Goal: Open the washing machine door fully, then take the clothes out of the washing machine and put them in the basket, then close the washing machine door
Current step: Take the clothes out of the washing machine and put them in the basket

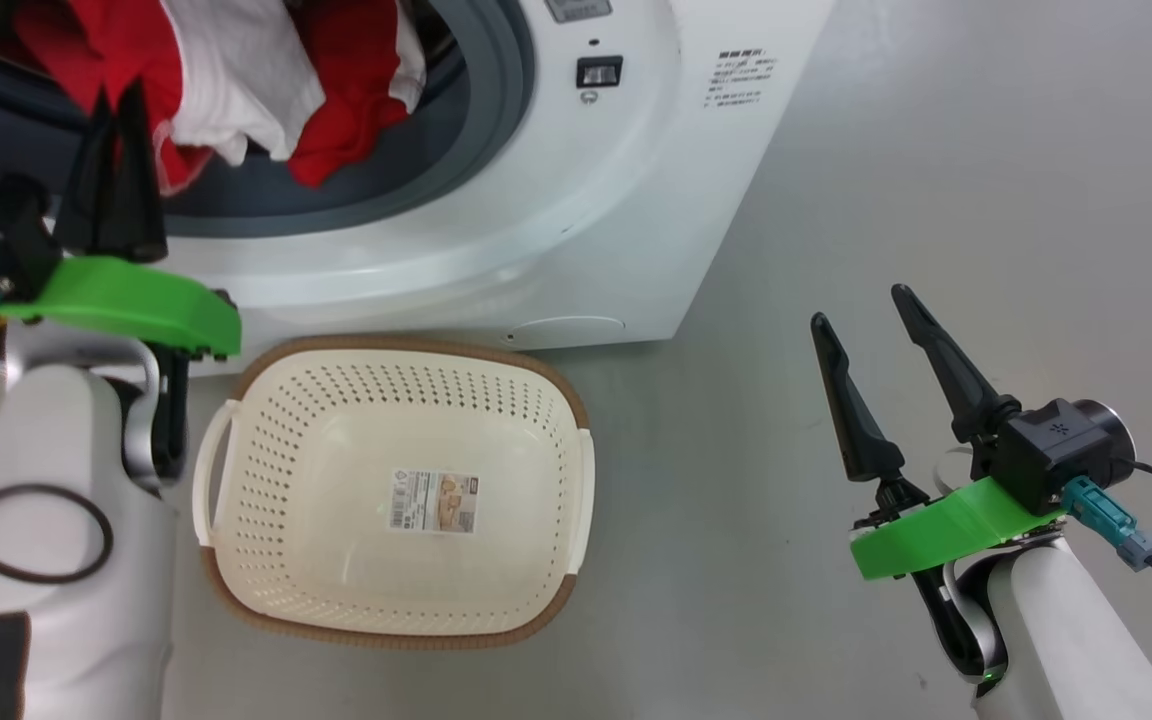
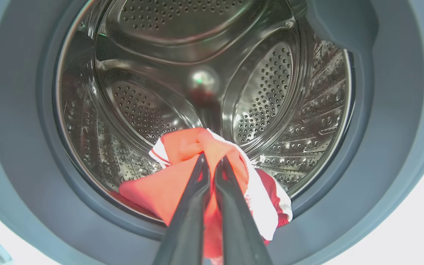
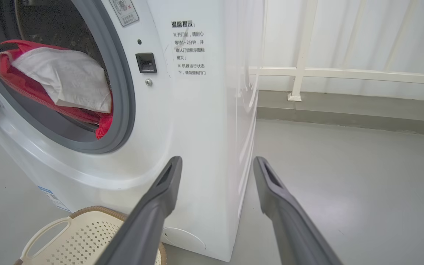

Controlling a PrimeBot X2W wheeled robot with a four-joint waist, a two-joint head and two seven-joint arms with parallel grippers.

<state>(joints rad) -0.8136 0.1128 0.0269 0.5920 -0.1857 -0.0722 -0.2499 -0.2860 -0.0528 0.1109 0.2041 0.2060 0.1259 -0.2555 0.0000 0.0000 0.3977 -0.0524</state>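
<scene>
Head view, looking down: noted smooth pale grey floor (image 1: 936, 200) under everything; logged white front-loading washing machine (image 1: 576, 200) across the top, round mouth uncovered, small block of dark printed text (image 1: 741, 75) near its front right edge.

Left wrist view, looking straight into the mouth: recorded shiny perforated steel drum (image 2: 197, 44), ringed by broad grey rubber gasket (image 2: 24, 129).

Found cream-white perforated plastic basket (image 1: 416, 345) with brown rim band and white side handles on the floor, just in front of the machine and below its mouth; smooth solid bottom bare to the eye.

Found bright red and white soft fabric clothes (image 1: 236, 80) bunched in the drum mouth, draped over the lower gasket lip; seen from the right wrist as a white panel lying on red cloth (image 3: 61, 73).

Logged left gripper (image 1: 116, 110) reaching up into the mouth from the lower left; long dark fingers pressed nearly together, pinching a red fold of the clothes (image 2: 182, 147) at the tips (image 2: 212, 158).

Logged right gripper (image 1: 861, 307) low at the right, well apart from machine and basket, over bare floor; fingers spread wide (image 3: 217, 160), pointing toward the machine's front right corner.

Noted small rectangular paper label (image 1: 434, 502) flat on the basket bottom.
</scene>
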